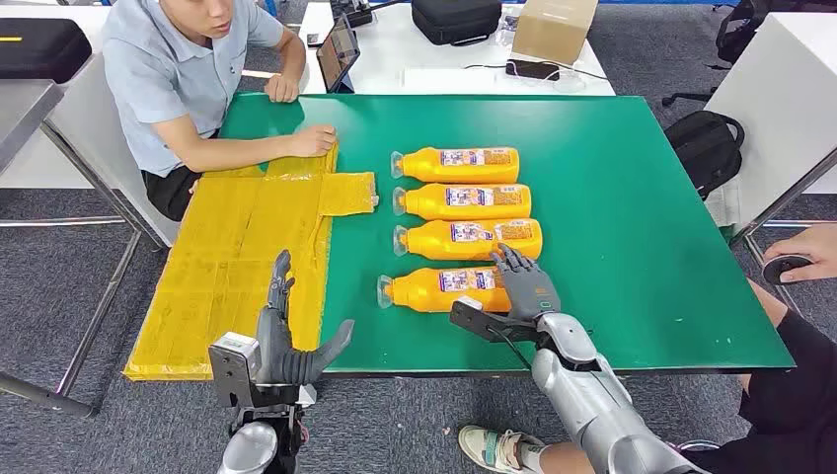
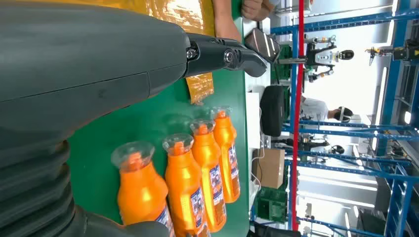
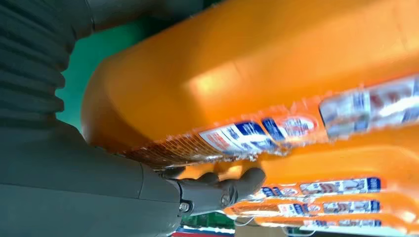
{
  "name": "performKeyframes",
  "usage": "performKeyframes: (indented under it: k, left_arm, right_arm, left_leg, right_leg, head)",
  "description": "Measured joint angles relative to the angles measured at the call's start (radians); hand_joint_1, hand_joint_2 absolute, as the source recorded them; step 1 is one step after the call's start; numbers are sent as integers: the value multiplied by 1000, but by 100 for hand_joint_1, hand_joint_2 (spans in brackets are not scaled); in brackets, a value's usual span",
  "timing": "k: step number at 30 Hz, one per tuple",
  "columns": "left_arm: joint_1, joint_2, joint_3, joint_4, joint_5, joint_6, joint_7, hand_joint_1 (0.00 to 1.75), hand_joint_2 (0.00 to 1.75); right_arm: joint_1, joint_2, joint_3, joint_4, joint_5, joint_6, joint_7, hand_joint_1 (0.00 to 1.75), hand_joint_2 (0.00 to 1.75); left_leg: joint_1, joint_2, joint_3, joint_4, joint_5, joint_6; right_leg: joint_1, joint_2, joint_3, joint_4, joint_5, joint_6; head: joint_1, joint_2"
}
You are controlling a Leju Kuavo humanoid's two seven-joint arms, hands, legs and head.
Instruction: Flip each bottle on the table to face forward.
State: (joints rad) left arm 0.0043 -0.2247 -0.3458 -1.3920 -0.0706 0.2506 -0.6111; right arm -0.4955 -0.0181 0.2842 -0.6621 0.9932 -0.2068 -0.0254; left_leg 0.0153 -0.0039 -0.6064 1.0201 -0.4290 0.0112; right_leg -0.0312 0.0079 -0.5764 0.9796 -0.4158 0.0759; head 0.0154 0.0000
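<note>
Head view: you've got 4 bottles [image 1: 457,225] lying in a column on the green surface [image 1: 642,237], right hand [image 1: 523,286] gripping the nearest bottle [image 1: 444,289]. Left wrist view: left hand [image 2: 99,74], fingers [image 2: 222,54] spread, holding nothing. Right wrist view: fingers curl over that bottle.

We see four orange bottles [image 1: 459,165] lying on the green surface [image 1: 632,227], each bearing a white and blue label [image 1: 464,158] whose print is too small and blurred for us to read, with no other legible text anywhere.
</note>
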Motion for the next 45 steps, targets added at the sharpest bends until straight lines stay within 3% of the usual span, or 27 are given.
performKeyframes:
  k: [12, 25, 30, 39, 41, 45]
  left_arm:
    - [5, 0, 8, 0, 2, -10, -4, 0, 175]
    - [2, 0, 17, 0, 8, 0, -27, 0, 175]
    - [-2, -10, 23, 0, 84, 24, -20, 0, 175]
    - [-2, -13, 26, 0, 99, 33, -15, 0, 175]
    - [3, -16, 32, 0, 166, 6, 7, 0, 175]
    - [43, -21, 43, -1, 309, -135, 73, 0, 175]
  right_arm:
    - [-53, -8, 51, 69, -28, 56, -1, 175, 175]
    - [-18, -9, 45, 45, -238, 63, -187, 175, 175]
    - [97, 28, -10, -82, -504, 60, -379, 175, 175]
    - [133, 41, -21, -130, -543, 48, -390, 175, 175]
    - [184, 66, -38, -229, -602, -2, -419, 175, 175]
    - [317, 152, -70, -522, -720, -172, -533, 175, 175]
  left_leg:
    - [0, 0, 5, 0, 0, 0]
    - [1, 1, 7, 0, -1, -1]
    - [1, 0, 1, 0, 1, -1]
    - [1, -1, -1, 0, 1, -1]
    - [1, -1, -4, 0, 2, -2]
    - [2, -1, -11, 0, 2, -2]
  right_leg:
    - [0, 0, 5, 0, 1, -1]
    - [1, 4, 4, 0, 1, -3]
    - [1, 3, 2, 1, 2, -2]
    - [1, 3, 1, 1, 2, -2]
    - [1, 3, -2, 1, 2, -2]
    - [0, 3, -9, 1, 1, -2]
  head:
    - [0, 0]
    - [0, 0]
    - [0, 0]
    - [0, 0]
    - [0, 0]
    - [0, 0]
